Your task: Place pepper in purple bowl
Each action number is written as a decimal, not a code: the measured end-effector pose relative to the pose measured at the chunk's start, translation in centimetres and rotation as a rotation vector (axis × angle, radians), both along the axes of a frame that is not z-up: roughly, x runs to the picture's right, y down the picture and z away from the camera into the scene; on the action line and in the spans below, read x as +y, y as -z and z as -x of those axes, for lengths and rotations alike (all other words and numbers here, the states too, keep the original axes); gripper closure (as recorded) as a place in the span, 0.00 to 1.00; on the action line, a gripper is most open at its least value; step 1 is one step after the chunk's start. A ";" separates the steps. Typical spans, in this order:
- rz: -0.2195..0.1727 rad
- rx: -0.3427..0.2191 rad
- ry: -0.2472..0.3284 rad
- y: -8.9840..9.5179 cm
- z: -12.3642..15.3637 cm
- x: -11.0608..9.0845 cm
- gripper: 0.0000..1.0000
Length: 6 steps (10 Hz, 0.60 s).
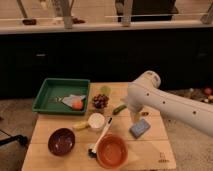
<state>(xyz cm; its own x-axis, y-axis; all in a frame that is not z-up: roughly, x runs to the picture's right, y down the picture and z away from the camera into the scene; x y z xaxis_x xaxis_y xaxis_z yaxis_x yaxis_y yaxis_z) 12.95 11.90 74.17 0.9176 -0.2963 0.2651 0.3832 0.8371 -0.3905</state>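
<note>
The small dark green pepper (pixel 119 109) lies on the wooden table (pixel 160 150), right of the dark grapes (pixel 100 101) and above the white cup (pixel 96 121). The purple bowl (pixel 62 141) stands empty at the table's front left. My white arm (pixel 165 102) reaches in from the right. Its bend is over the table's back right. My gripper (pixel 134 116) points down just right of the pepper and above a blue sponge (pixel 140 128). It is mostly hidden by the arm. It holds nothing that I can see.
An orange bowl (pixel 111 150) stands at the front middle, with a brush (pixel 100 137) leaning at its left. A green tray (pixel 61 95) at the back left holds an orange vegetable (pixel 77 104). A pale green lump (pixel 104 90) lies behind the grapes. A yellow piece (pixel 81 125) lies left of the cup.
</note>
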 end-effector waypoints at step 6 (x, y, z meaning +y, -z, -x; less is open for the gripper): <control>-0.003 -0.048 -0.043 -5.7 1.3 -1.1 0.20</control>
